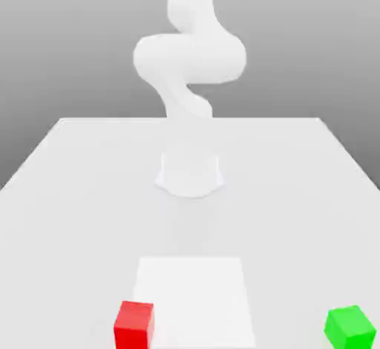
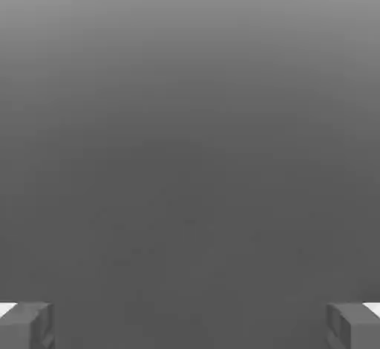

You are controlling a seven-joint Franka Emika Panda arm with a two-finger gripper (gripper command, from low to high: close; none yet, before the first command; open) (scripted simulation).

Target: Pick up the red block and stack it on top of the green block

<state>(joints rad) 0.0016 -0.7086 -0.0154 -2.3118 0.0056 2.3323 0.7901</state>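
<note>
Red block (image 1: 134,324) sits at the near edge of the desk (image 1: 67,191), toward the exterior view's left, just beside a pale square patch (image 1: 191,295). Arm (image 1: 189,58) stands upright behind, approx. centred, well apart from both cubes; we judge no approach begun. Green block (image 1: 349,326) rests near the right, well apart from red. Gripper (image 2: 190,325): fingers (image 2: 26,325) spread wide, nothing between, ready for pickup.
</note>
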